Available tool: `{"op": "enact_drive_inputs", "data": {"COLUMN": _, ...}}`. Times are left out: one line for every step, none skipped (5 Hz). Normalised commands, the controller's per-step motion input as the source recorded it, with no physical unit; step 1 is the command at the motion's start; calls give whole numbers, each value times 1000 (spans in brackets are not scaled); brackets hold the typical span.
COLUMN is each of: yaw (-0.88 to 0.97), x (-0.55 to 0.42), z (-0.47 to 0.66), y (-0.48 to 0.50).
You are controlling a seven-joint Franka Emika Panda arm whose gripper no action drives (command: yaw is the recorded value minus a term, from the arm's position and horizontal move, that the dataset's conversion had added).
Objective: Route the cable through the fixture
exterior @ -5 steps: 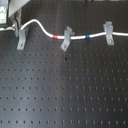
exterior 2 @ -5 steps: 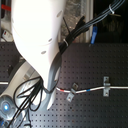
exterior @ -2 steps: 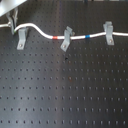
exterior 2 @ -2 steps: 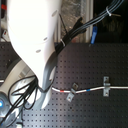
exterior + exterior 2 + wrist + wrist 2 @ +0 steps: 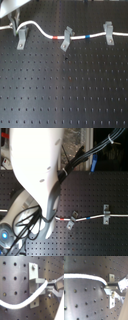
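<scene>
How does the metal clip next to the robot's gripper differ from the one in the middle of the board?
In the first exterior view, the left clip has the gripper beside it; the middle clip stands alone. The cable arches up before dropping to the left clip, but runs almost flat at the middle clip, where its red band sits. Both are grey, forked and slanted.

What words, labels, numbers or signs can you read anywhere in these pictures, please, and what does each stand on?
None: no readable text shows in any view.
The cable carries only a red band and a blue band, with no lettering.
The clips, the perforated board and the white arm look unmarked.
The clutter behind the board in the second exterior view is too blurred to read.
</scene>
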Motion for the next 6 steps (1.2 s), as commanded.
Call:
{"op": "enact_drive_inputs", "data": {"yaw": 77, "x": 22, "z": 56, "y": -26}}
{"op": "enact_drive_inputs", "data": {"yaw": 303, "x": -129, "z": -1, "y": -20}}
{"op": "enact_drive_inputs", "data": {"yaw": 346, "x": -276, "z": -199, "y": 40}}
{"op": "enact_drive_inputs", "data": {"yaw": 86, "x": -74, "z": -98, "y": -112}}
{"op": "enact_drive_inputs", "data": {"yaw": 0, "x": 2, "z": -20, "y": -148}}
{"op": "enact_drive_inputs", "data": {"yaw": 40, "x": -251, "z": 2, "y": -148}}
